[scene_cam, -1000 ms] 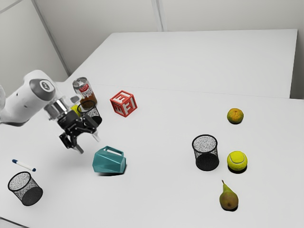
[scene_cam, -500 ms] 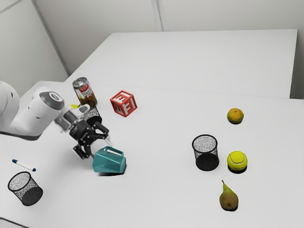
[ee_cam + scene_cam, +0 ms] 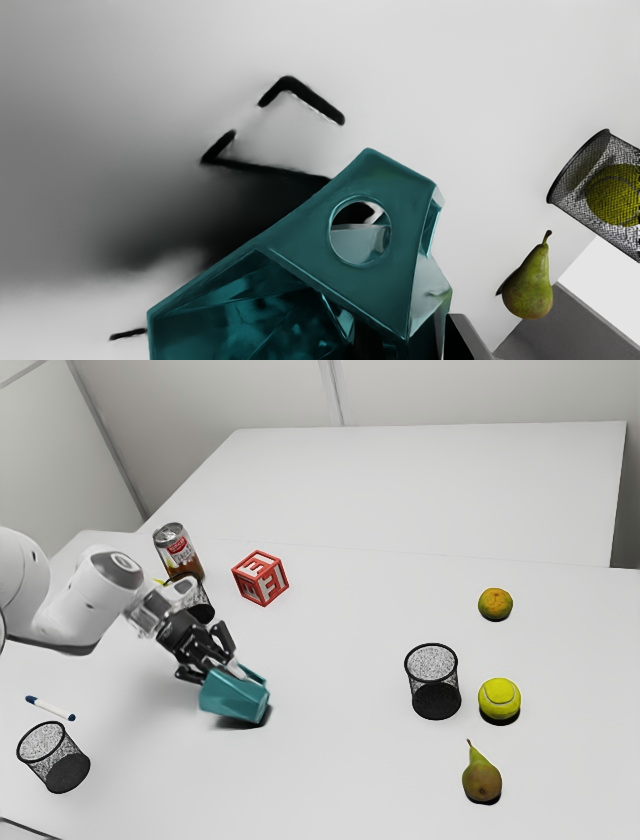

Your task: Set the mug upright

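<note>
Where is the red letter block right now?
In the exterior view's upper left, the red letter block sits just right of the drink can.

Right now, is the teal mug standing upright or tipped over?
Tipped over. In the exterior view, the teal mug slants sideways, its handle on the upper side, by the robot's hand.
</note>
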### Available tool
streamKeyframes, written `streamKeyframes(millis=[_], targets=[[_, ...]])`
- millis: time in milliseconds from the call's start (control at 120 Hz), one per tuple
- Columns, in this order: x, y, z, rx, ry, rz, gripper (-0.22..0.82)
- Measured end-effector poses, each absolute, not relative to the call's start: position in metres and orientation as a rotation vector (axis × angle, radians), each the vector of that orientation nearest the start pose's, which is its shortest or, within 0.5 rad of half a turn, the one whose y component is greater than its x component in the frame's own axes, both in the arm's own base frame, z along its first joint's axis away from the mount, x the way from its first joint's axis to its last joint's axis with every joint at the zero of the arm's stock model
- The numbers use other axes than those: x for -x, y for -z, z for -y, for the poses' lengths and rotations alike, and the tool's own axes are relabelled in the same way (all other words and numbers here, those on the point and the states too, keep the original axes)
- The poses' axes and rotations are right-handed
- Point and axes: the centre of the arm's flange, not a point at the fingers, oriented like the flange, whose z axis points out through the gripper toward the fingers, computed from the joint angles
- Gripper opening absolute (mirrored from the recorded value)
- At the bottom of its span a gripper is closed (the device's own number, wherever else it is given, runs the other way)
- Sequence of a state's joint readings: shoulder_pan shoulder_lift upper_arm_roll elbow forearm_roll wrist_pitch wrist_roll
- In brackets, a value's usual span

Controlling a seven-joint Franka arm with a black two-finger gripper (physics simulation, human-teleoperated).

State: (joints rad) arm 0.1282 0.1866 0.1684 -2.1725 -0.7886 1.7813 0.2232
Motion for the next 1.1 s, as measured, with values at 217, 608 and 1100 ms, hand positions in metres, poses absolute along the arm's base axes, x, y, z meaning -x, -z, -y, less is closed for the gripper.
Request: streamKeyframes(millis=[217, 608, 1100], targets=[[-0.512, -0.309, -0.073, -2.278, 0.410, -0.527, -0.14], [-0.519, -0.356, -0.020, -2.549, 0.361, -0.328, -0.18], [-0.547, -0.401, 0.031, -3.096, 0.039, 0.180, -0.18]])
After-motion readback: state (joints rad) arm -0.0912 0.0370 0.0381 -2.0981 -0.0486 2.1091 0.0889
